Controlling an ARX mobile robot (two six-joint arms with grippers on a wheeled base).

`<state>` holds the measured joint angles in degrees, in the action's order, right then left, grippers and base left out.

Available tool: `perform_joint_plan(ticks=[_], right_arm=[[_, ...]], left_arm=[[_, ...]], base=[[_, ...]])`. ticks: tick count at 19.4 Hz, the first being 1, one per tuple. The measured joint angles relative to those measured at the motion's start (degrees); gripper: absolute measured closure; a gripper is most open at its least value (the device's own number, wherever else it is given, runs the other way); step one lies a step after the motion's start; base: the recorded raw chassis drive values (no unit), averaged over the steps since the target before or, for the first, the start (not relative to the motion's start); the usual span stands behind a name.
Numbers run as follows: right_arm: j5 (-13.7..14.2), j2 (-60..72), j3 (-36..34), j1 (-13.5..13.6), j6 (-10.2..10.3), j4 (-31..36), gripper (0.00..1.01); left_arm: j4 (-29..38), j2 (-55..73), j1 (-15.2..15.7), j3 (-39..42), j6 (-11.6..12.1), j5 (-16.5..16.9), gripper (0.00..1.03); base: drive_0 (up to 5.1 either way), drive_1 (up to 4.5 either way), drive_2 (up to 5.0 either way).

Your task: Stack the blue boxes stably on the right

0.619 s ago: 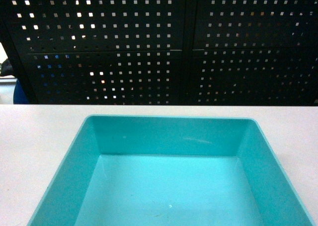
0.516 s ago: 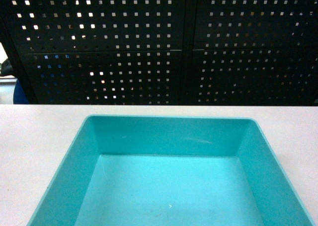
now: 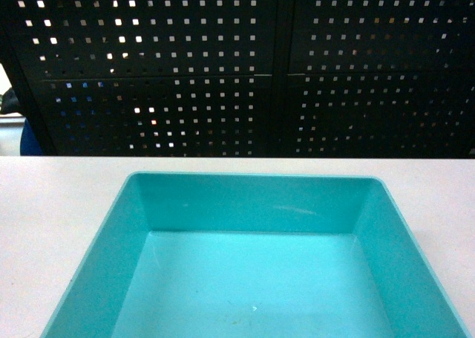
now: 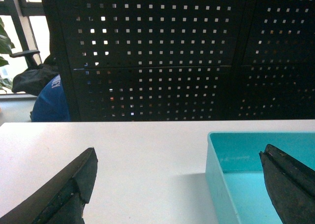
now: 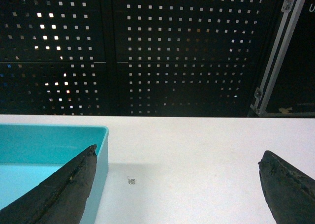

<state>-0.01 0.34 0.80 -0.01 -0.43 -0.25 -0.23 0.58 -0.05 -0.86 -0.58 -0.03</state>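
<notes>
- The left gripper (image 4: 178, 184) stood wide open and held nothing; one finger hung over bare white table (image 4: 138, 155), the other over the tub's left wall.
- The light turquoise tub (image 3: 252, 278) sat upright on the table at 6 o'clock in the head view, filling its lower half, a black perforated panel (image 3: 237, 63) behind at 12 o'clock.
- The right gripper (image 5: 178, 184) was also spread wide and empty, its left finger above the tub's right rim.
- A small black mark (image 5: 132, 181) lay on the table just right of the tub.
</notes>
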Motion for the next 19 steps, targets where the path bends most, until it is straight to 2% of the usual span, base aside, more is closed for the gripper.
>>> perform_joint_plan(ticks=[9, 10, 11, 12, 13, 14, 15, 16, 19], right_arm=[[0.0, 0.0, 0.0, 0.0, 0.0, 0.0, 0.03], [1.0, 1.6, 0.1, 0.9, 0.4, 2.5, 0.03], [1.9, 9.3, 1.9, 3.9, 2.0, 8.1, 0.03], [1.0, 20.5, 6.2, 5.6, 3.8, 13.1, 0.03], [0.0, 31.5, 11.6, 5.6, 5.6, 16.6, 0.03], [-0.2, 33.2, 12.6, 5.6, 5.9, 16.7, 0.03], [-0.9, 38.6, 15.6, 5.6, 6.9, 17.0, 0.03], [-1.0, 40.3, 16.4, 5.5, 7.1, 17.4, 0.03], [-1.3, 48.6, 20.8, 5.5, 8.3, 17.9, 0.03]], left_arm=[[0.0, 0.1, -0.1, 0.0, 0.0, -0.2, 0.05], [0.6, 3.5, -2.6, -1.0, -0.4, -2.3, 0.05], [2.6, 11.2, -4.4, -4.8, -0.9, -2.6, 0.05], [4.5, 19.6, -3.3, -10.3, -2.3, -0.3, 0.05], [5.5, 28.1, -1.0, -16.1, -4.7, 2.9, 0.05], [6.0, 29.6, -0.4, -16.9, -5.4, 3.5, 0.05], [7.3, 33.9, 1.0, -19.3, -7.0, 5.6, 0.05], [7.8, 35.5, 1.4, -20.0, -7.2, 6.3, 0.05], [7.9, 43.3, 3.1, -23.8, -10.2, 9.3, 0.05]], base=[[0.0, 0.00, 0.0], [0.0, 0.00, 0.0], [0.0, 0.00, 0.0], [0.0, 0.00, 0.0], [0.0, 0.00, 0.0], [0.0, 0.00, 0.0], [0.0, 0.00, 0.0], [0.0, 0.00, 0.0], [0.0, 0.00, 0.0]])
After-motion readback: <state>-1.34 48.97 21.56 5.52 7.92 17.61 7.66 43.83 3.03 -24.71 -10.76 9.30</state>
